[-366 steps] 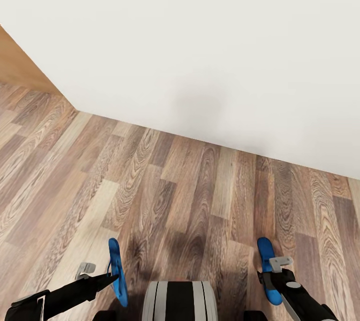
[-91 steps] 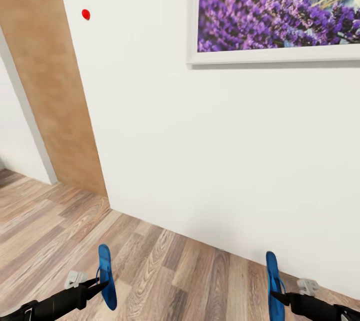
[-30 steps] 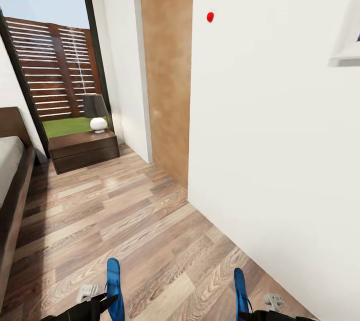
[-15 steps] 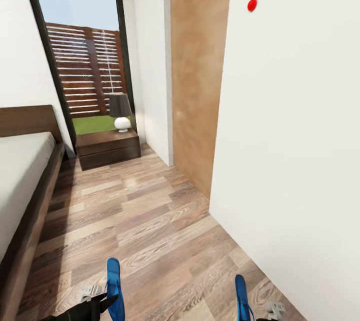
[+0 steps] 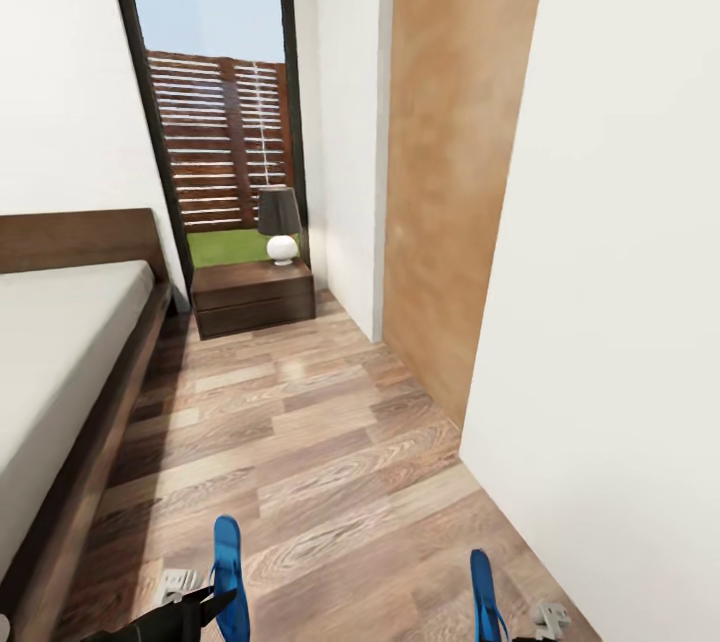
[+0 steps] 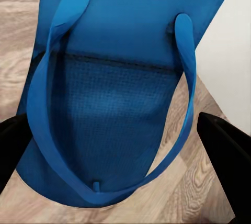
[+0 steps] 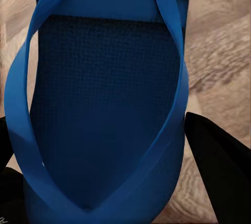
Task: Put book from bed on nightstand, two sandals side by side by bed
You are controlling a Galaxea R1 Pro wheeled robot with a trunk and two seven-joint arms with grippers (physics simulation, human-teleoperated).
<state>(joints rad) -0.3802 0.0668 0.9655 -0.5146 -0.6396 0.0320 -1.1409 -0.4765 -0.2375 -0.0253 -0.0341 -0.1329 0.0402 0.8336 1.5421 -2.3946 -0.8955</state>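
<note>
At the bottom of the head view, both grippers' fingers grasp blue sandals — left, right — with bed left and nightstand ahead.

A wood-plank floor runs down the narrow strip between the bed and the white wall — brown boards with a strong grain, some paler than others. The bed stands on it along one side, its dark wood frame low to the boards and its grey mattress bare as far as I can see. At the far end a dark two-drawer nightstand sits on the floor just beside the headboard — a small lamp stands on top.
</note>
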